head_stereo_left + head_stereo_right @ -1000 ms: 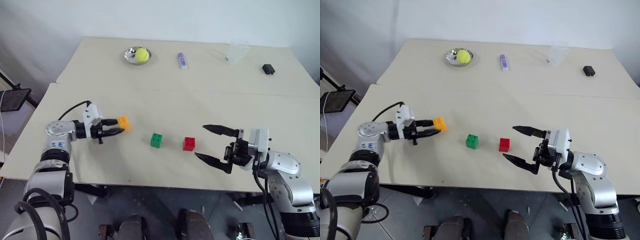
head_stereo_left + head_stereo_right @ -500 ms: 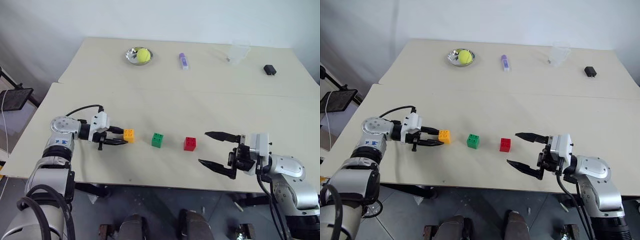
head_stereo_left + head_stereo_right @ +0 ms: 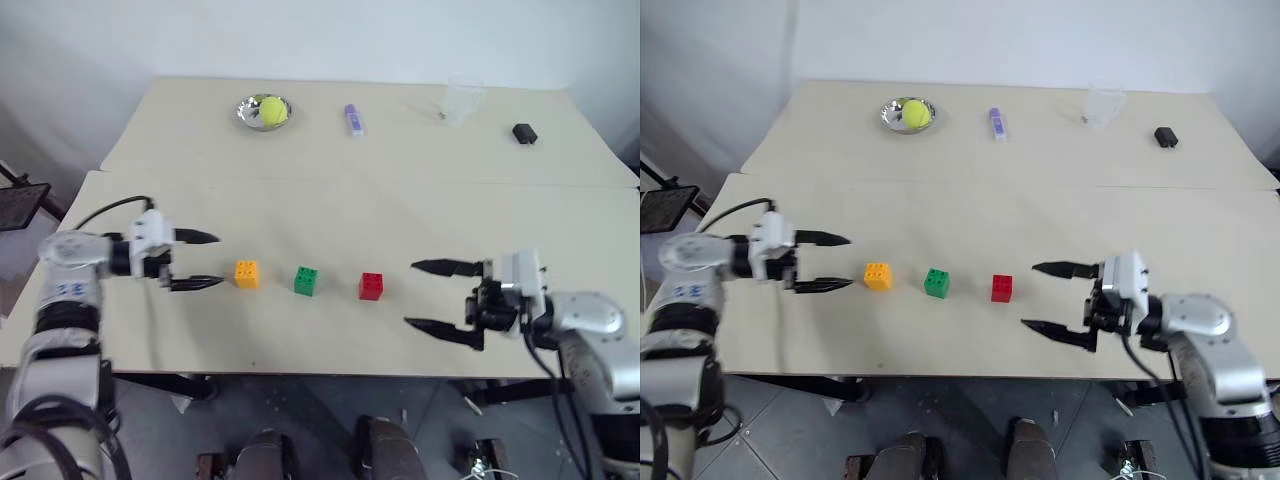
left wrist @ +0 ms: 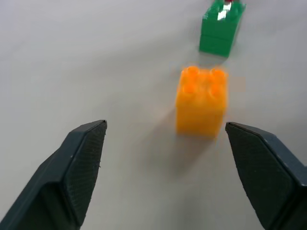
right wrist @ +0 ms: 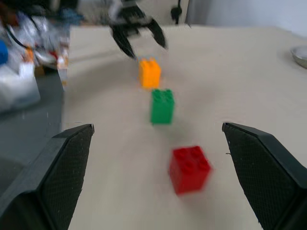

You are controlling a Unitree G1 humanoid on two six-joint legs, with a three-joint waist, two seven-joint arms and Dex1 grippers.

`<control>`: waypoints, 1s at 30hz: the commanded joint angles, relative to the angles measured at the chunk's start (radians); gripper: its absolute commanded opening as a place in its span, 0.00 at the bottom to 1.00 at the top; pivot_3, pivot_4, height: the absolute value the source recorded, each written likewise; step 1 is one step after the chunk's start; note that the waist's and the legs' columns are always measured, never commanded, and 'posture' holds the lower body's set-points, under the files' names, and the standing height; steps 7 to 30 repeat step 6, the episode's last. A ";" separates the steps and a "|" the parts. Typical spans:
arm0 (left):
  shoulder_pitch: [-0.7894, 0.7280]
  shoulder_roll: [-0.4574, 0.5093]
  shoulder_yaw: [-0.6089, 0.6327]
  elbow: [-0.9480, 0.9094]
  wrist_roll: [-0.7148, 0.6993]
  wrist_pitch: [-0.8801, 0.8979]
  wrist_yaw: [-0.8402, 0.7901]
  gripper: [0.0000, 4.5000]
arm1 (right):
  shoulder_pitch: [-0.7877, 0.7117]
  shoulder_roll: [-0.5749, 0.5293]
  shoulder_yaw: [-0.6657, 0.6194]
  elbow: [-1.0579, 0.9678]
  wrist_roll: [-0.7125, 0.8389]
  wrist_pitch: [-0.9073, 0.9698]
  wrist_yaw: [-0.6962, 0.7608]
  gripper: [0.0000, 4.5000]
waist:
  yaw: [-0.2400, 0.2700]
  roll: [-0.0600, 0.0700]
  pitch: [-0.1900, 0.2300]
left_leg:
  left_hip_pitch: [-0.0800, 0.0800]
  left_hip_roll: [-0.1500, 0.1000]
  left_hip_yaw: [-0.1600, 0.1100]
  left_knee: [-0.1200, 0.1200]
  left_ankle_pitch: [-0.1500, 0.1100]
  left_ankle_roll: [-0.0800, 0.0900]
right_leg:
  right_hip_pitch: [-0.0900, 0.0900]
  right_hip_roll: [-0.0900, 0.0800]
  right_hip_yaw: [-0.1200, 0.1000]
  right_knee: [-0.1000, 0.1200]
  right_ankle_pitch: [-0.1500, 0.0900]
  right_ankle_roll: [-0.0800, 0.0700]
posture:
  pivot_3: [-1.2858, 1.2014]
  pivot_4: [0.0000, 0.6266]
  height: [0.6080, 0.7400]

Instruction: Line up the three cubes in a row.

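Three studded cubes stand in a row on the near part of the table: an orange cube on the left, a green cube in the middle, a red cube on the right. My left gripper is open just left of the orange cube, clear of it, with nothing between its fingers. In the left wrist view the orange cube sits ahead of the spread fingers. To the right of the red cube my right gripper is open and holds nothing; the red cube lies ahead of it.
At the back of the table are a metal bowl holding a tennis ball, a small purple-and-white tube, a clear plastic cup and a small black block. A seam runs across the table between the two halves.
My left gripper has opened and let go of the orange cube, which now stands on the table in line with the others. The gripper has drawn back to the left. The camera has shifted.
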State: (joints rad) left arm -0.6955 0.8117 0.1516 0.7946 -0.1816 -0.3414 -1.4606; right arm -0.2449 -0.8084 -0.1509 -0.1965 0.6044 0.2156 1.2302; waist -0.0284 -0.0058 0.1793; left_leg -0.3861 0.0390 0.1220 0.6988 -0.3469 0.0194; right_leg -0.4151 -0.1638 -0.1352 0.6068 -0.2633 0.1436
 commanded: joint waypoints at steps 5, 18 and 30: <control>0.079 0.097 0.010 -0.264 -0.069 0.166 0.000 0.93 | -0.151 -0.113 0.083 0.116 -0.107 0.010 0.111 1.00 | 0.023 0.000 0.000 | 0.000 -0.001 0.002 0.002 0.000 0.001 | 0.001 -0.001 0.001 -0.001 0.000 0.000 | 0.52 0.24 1.00; 0.080 0.104 0.007 -0.257 -0.063 0.155 -0.001 0.93 | -0.162 -0.116 0.091 0.131 -0.121 -0.001 0.122 1.00 | 0.023 0.000 0.000 | 0.000 -0.001 0.003 0.002 0.000 0.001 | 0.001 -0.001 0.000 -0.001 0.000 0.000 | 0.52 0.24 1.00; 0.080 0.104 0.007 -0.257 -0.063 0.155 -0.001 0.93 | -0.162 -0.116 0.091 0.131 -0.121 -0.001 0.122 1.00 | 0.023 0.000 0.000 | 0.000 -0.001 0.003 0.002 0.000 0.001 | 0.001 -0.001 0.000 -0.001 0.000 0.000 | 0.52 0.24 1.00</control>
